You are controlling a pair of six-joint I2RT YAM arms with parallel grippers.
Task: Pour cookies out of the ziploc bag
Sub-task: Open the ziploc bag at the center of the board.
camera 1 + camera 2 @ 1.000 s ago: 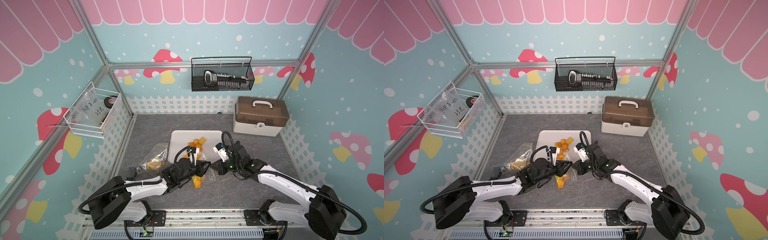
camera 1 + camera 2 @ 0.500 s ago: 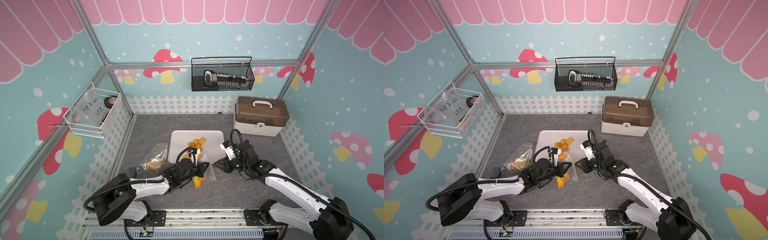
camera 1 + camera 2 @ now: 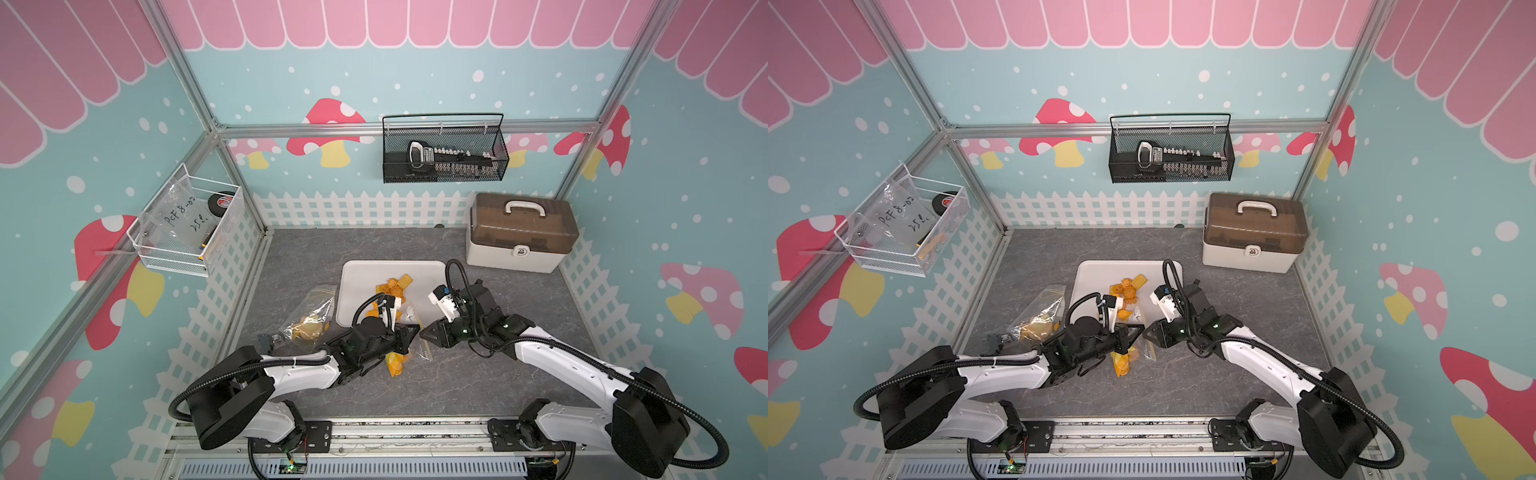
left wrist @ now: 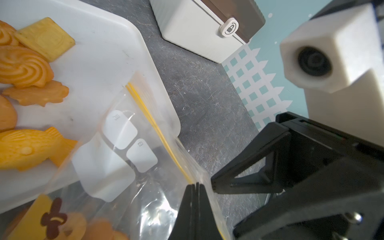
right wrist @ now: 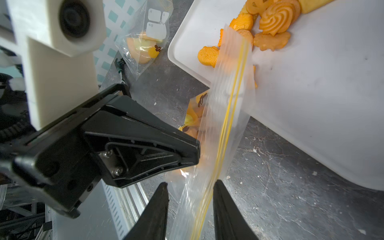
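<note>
Cookies [image 3: 392,287] are lying piled on the white tray [image 3: 361,282], with more sitting inside the ziploc bag [image 4: 133,158], which is draping over the tray's near edge onto the grey table [image 3: 457,386]. Left gripper [image 4: 195,186] is clamping the bag's yellow zip edge, jaws fully together. Right gripper [image 5: 190,184] is standing partly open, the zip strip passing between its fingers. A second filled bag [image 3: 309,322] is lying beside the tray.
</note>
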